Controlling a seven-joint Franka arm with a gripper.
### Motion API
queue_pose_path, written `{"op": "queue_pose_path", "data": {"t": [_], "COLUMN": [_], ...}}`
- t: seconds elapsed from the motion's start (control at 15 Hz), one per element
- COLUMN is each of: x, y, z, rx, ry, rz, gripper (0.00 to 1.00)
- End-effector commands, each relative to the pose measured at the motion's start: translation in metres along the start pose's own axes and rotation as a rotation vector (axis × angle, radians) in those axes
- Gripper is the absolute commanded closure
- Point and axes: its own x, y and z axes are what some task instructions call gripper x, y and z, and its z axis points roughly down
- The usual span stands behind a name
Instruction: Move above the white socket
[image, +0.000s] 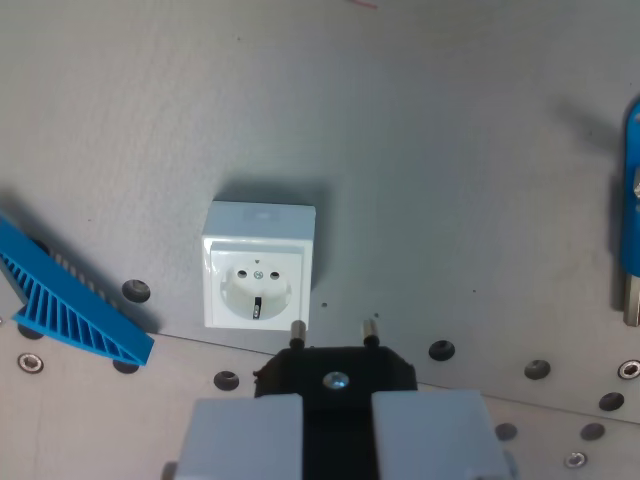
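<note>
Gripper: the gripper (337, 425) sits at the bottom edge, its two pale grey fingers (243, 440) clamped on a black plug (335, 378).
Plug: its two metal pins (297, 328) point up the picture, toward the socket's lower right corner.
White socket: the white socket (258, 268) lies flat on the tabletop, just above and to the wrist view's left of the plug, its round recess facing the camera.
Tabletop: a matte grey tabletop (420, 140), with a lighter plate (90, 410) along the bottom that carries dark holes and screws.
Nearby: a blue ribbed part (70, 310) lies at the left, well apart from the socket.
Cut off: a blue object (630, 205) at the right edge is only partly in view; what it is cannot be told.
</note>
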Motion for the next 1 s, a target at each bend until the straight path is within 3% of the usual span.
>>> {"op": "queue_pose_path", "data": {"t": [0.07,1.0], "x": [0.0000,-0.0041], "y": [0.0000,-0.0023], "z": [0.0000,0.0078], "rx": [0.000,-0.002], "ry": [0.001,0.018], "rz": [0.000,0.007], "gripper": [1.00,1.00]}}
